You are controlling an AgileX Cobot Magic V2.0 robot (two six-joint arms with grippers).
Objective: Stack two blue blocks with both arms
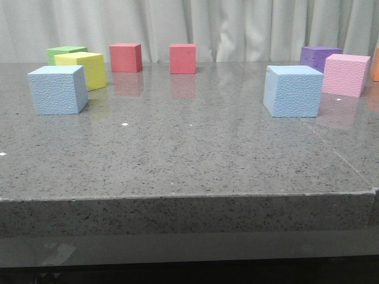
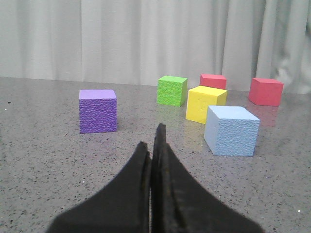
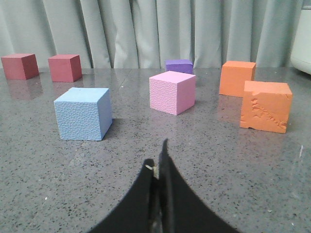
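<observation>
Since the 2 blue blocks sit well apart, 1 left (image 1: 58,89) by the yellow cube (image 1: 86,69), 1 right (image 1: 292,90) by the pink (image 1: 346,74), each pressed-together claw, left (image 2: 154,145) and right (image 3: 158,162), should spread before squarely straddling its block.

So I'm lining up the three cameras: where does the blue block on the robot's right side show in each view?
Front view: the right blue block sits at right of centre, in front of the pink cube.
Left wrist view: not in it; the blue cube there is the other one, beside the yellow cube.
Right wrist view: left of centre.
Shared landmark: the pink cube, with the purple cube behind it.
</observation>
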